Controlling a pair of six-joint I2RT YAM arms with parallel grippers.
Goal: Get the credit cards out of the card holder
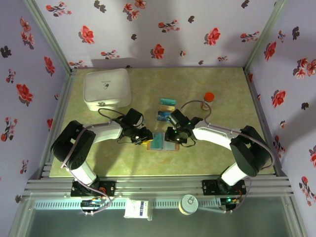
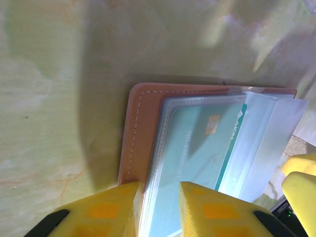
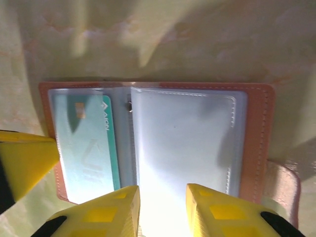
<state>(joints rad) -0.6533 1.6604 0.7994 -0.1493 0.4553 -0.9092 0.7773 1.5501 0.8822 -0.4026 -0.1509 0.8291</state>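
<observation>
Both end effectors meet at the middle of the green surface (image 1: 222, 79) in the top view. The left end effector (image 1: 144, 137) sits at the left edge of the open card holder (image 1: 163, 142) and the right end effector (image 1: 174, 136) at its upper right edge. Two loose credit cards (image 1: 167, 102) lie side by side just beyond the holder, nearer the back wall. A white square box (image 1: 107, 89) stands at the far left, and a small container with an orange-red cap (image 1: 209, 98) stands at the far right.

From the left wrist, the left end effector (image 2: 159, 191) has its yellow fingers (image 2: 116, 207) a narrow gap apart. The edge of the card holder (image 2: 136, 133), brown cover and clear sleeve, runs into that gap. Whether the pads actually clamp it I cannot tell. A teal card (image 2: 197, 148) with a gold chip sits inside the sleeve. A yellow finger of the right end effector (image 2: 301, 182) shows at the right edge.

From the right wrist, the right end effector (image 3: 163, 191) is likewise slightly parted. The near edge of a clear, glare-washed sleeve lies between its fingers (image 3: 217, 212), and a firm grip cannot be confirmed. The card holder (image 3: 256, 138) lies spread flat, with the teal card (image 3: 89, 148) in its left pocket. One finger of the left end effector (image 3: 24, 158) touches that side.
</observation>
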